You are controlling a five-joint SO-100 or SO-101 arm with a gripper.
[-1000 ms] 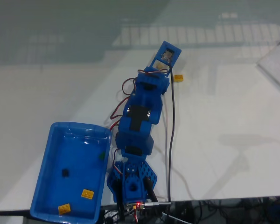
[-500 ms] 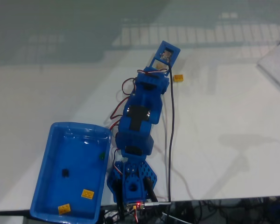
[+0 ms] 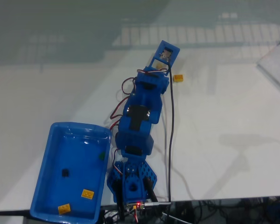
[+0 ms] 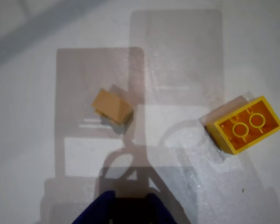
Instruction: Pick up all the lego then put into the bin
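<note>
In the fixed view my blue arm reaches up the table, and its gripper [image 3: 165, 52] hangs over the white surface just left of an orange-yellow lego [image 3: 178, 78]. From this angle I cannot make out how the jaws stand. The wrist view looks straight down on a beige lego [image 4: 113, 108] left of centre and an orange-yellow lego [image 4: 245, 125] lying underside up at the right. A dark blue piece of the arm [image 4: 125, 210] pokes in at the bottom edge. The blue bin [image 3: 79, 126] sits at the lower left, holding two orange-yellow bricks [image 3: 87, 193] and a black one [image 3: 65, 172].
A black cable [image 3: 171, 140] runs from the wrist down to the arm's base [image 3: 130, 184] at the table's front edge. A pale sheet [image 3: 276, 65] lies at the right edge. A small dark piece [image 3: 101, 156] rests by the bin's right wall.
</note>
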